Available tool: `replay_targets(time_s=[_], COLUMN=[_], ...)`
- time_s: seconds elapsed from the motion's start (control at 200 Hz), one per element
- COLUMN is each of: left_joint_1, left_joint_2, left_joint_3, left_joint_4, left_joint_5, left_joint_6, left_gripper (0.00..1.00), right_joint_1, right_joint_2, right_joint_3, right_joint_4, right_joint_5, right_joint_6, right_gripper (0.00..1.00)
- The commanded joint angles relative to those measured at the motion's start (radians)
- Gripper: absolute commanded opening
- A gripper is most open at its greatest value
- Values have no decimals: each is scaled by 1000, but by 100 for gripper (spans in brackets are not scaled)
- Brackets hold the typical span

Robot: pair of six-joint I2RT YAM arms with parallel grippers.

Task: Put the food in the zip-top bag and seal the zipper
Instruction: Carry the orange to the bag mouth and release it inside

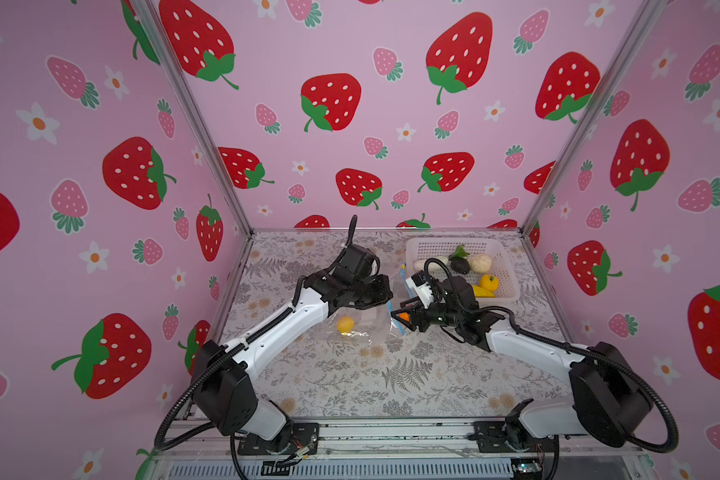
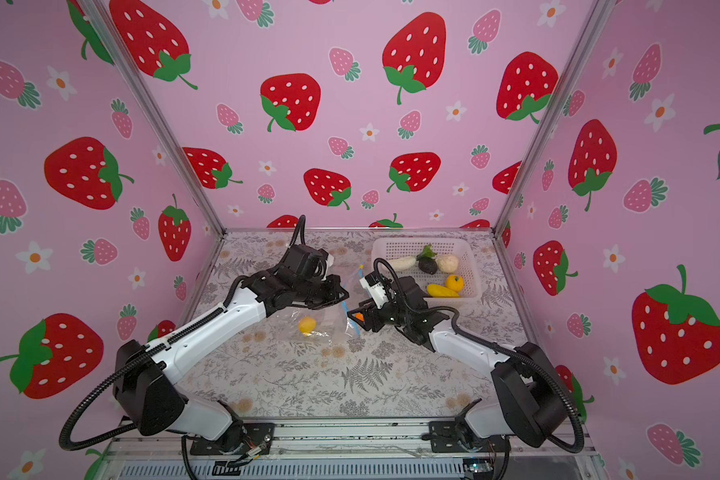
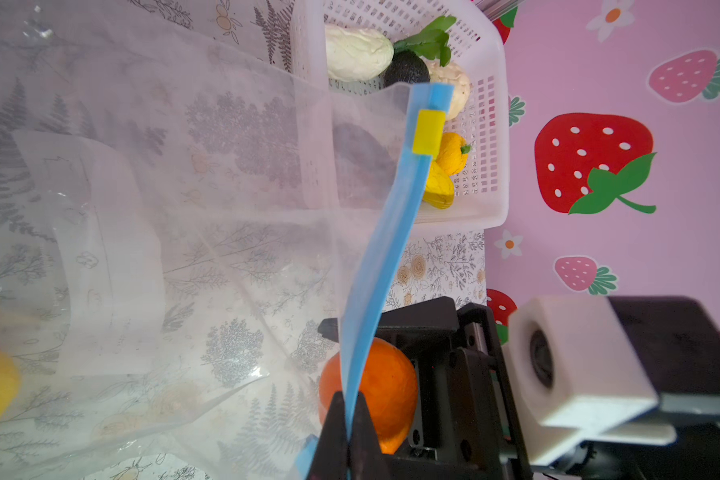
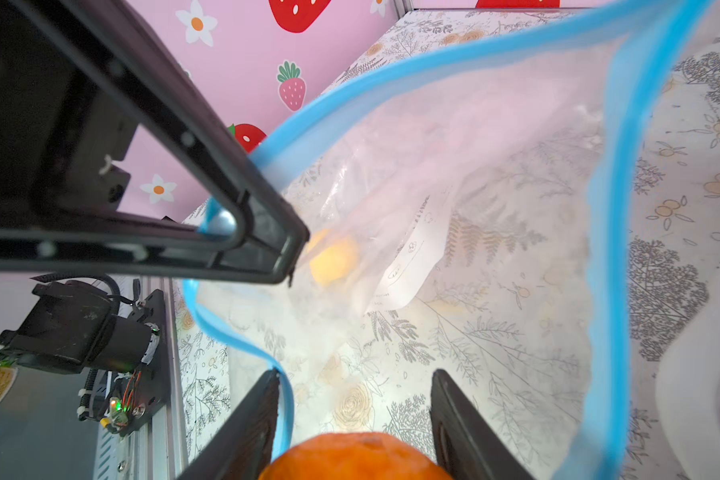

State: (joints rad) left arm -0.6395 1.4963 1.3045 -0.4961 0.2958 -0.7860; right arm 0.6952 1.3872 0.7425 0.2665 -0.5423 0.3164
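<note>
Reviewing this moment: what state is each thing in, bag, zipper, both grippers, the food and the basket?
zip-top bag: open, mouth held up.
zipper: unsealed, its strips spread apart.
slider: at one end of the zipper.
left gripper: shut on the zipper.
right gripper: shut on the orange toy, at the bag's mouth.
yellow toy: inside the bag.
basket: upright, holding five food pieces.

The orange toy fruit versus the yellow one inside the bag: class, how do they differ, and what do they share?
The orange toy fruit is held by the right gripper at the zip-top bag mouth; the yellow toy fruit lies loose inside. One is orange, the other yellow. Both are small and roundish.
</note>
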Motion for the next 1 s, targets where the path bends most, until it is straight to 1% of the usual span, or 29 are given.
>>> replay_targets(time_s=[0.0, 0.06, 0.155, 0.275, 0.455, 0.67, 0.765, 0.865, 0.89, 0.9, 0.92, 0.995], left_joint_1=[-1, 2, 5, 3, -8, -17, -17, -16, -18, -21, -23, -26], left_joint_2=[-26, -32, -45, -53, -59, -50, -40, -32, -29, -29, -28, -32], left_joint_3=[-30, -26, -35, -63, -70, -76, -70, -60, -60, -62, -64, -87], left_joint_4=[11, 1, -1, 40, 56, 83, 88, 89, 89, 88, 88, 105], left_joint_5=[-10, -15, -20, -2, 2, 15, 23, 23, 23, 22, 18, 17], left_joint_6=[0, 9, 12, -13, -25, -40, -42, -37, -35, -35, -33, -43], left_gripper=[0, 0, 0, 0, 0, 0, 0, 0, 0, 0, 0, 0], right_joint_1=[-27, -35, -42, -39, 8, 17, 17, 17, 17, 17, 16, 17], right_joint_2=[-43, -64, -82, -42, 9, 62, 80, 90, 90, 89, 88, 80], right_joint_3=[-19, -34, -40, -5, 31, 54, 66, 85, 87, 87, 83, 58], right_joint_4=[34, 54, 56, 54, 37, -26, -63, -84, -92, -92, -92, -69], right_joint_5=[-47, -64, -52, -67, -20, 55, 88, 98, 99, 100, 103, 107], right_joint_6=[5, 14, 20, 33, 37, 29, 17, 13, 10, 9, 9, 21], right_gripper=[38, 39, 40, 39, 38, 38, 43, 50, 51, 54, 58, 66])
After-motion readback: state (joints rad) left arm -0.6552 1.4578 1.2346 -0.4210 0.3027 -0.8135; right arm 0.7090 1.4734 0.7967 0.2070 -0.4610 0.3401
